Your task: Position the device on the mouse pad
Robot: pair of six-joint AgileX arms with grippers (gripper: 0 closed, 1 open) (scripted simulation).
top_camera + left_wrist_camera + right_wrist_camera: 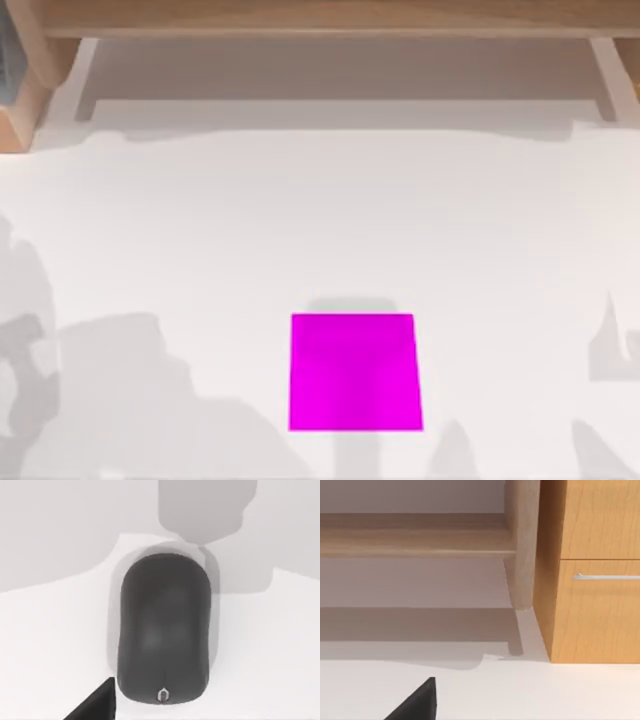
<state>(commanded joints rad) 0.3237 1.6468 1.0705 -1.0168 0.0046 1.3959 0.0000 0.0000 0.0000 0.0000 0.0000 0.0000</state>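
Mouse pad: flat magenta near-square sheet, plain, lying flat on the white desk near its front edge, about midway between the left and right sides. Its top is bare.

Device: smooth dark grey oblong with rounded ends, seen in the left wrist view resting on the white desk surface, a small ring-shaped mark at one end. Its place relative to the pad cannot be told.

Left gripper: a black finger part shows beside the marked end of the device, apart from it. Whether the fingers are spread or closed cannot be told.

Right gripper: a black finger part shows above the desk, facing a wooden drawer cabinet with a metal handle and a wooden shelf. Finger state cannot be told.
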